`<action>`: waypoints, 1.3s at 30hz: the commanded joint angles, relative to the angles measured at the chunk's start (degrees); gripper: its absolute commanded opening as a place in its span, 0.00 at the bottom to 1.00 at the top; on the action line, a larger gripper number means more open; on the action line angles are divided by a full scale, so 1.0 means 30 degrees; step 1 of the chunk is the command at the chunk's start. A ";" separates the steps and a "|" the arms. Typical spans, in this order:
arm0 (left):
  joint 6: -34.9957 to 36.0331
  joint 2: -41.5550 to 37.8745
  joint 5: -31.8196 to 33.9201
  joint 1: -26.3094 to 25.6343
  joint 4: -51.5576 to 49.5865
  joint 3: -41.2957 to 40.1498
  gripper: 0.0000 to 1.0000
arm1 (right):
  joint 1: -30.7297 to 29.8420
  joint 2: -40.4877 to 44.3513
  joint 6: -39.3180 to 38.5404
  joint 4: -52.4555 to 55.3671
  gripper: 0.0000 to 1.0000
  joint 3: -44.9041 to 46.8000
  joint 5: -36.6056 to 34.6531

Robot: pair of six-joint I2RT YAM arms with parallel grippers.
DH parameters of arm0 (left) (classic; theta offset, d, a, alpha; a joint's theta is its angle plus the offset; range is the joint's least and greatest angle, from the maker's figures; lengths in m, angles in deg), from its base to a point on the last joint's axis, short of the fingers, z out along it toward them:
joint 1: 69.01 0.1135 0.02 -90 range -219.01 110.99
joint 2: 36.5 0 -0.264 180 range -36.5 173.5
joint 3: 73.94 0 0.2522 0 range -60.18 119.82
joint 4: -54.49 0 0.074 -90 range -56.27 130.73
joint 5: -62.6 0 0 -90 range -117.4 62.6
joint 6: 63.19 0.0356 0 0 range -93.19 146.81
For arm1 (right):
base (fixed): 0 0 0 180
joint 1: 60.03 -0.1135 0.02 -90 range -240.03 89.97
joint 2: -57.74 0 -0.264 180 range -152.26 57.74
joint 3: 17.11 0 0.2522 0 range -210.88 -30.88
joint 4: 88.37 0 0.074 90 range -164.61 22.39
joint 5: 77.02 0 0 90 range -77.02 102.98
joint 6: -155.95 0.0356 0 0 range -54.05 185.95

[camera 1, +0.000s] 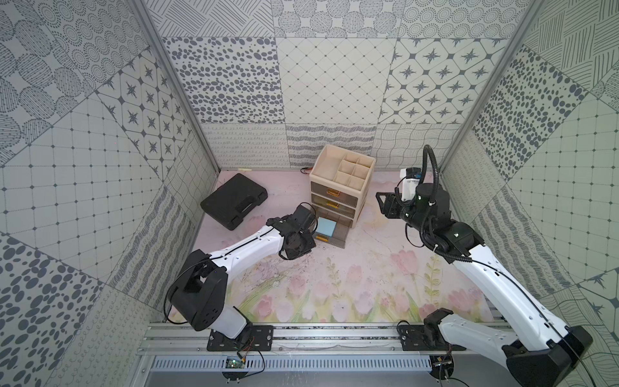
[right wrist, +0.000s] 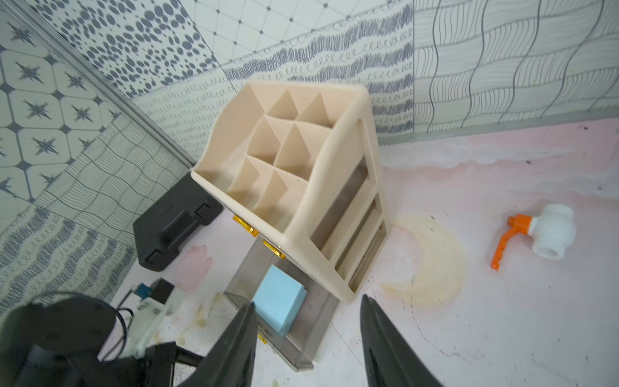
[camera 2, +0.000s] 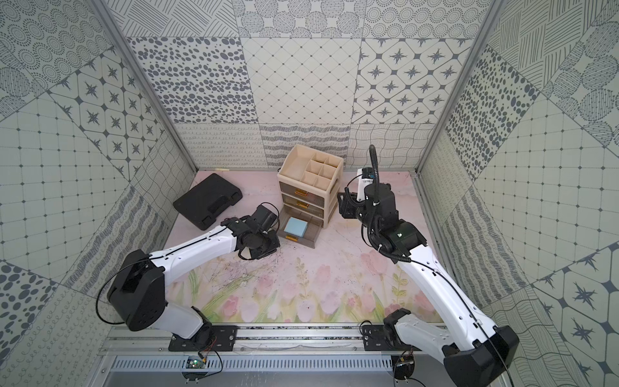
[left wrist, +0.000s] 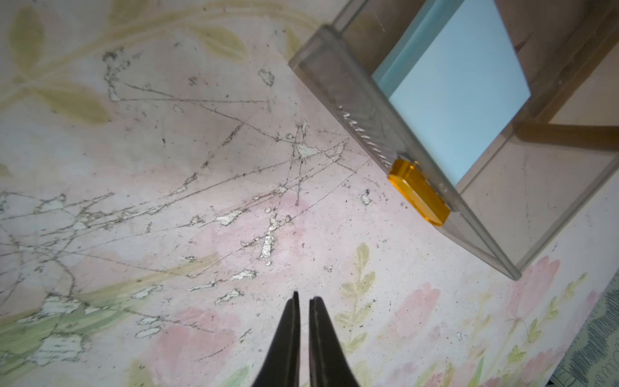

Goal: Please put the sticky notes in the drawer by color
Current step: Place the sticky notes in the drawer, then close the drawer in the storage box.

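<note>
The drawer [camera 1: 341, 182] is a cream cabinet with three grey drawers and gold handles, seen in both top views [camera 2: 310, 182]. Its bottom drawer is pulled out and holds a stack of light blue sticky notes [camera 1: 326, 226] [camera 2: 295, 227] [left wrist: 459, 97] [right wrist: 279, 303]. The two upper drawers are pushed in. My left gripper [left wrist: 304, 296] is shut and empty over the mat, just in front of the open drawer's gold handle [left wrist: 420, 192]. My right gripper [right wrist: 308, 300] hangs to the right of the cabinet, open, with nothing between its fingers.
A flat black case [camera 1: 234, 201] lies at the back left of the flowered mat [camera 1: 351, 284]. A white pipe valve with an orange handle [right wrist: 549, 234] lies on the mat to the right of the cabinet. Patterned walls close in three sides.
</note>
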 commanded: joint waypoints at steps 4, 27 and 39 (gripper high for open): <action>-0.1761 -0.0901 -0.1984 0.0128 0.8697 -0.3594 0.00 | 0.0067 -0.3984 -0.1030 -0.1778 0.56 -0.4488 0.0997; -0.4257 0.4638 -0.6465 0.1827 2.4857 -0.7017 0.00 | -0.0069 -1.9671 -0.4316 0.5636 0.65 -2.4361 0.1769; -0.2203 0.4229 -0.6400 0.1856 2.3312 -0.5973 0.00 | 0.0607 -2.2428 -0.4049 0.6857 0.64 -2.6729 0.2329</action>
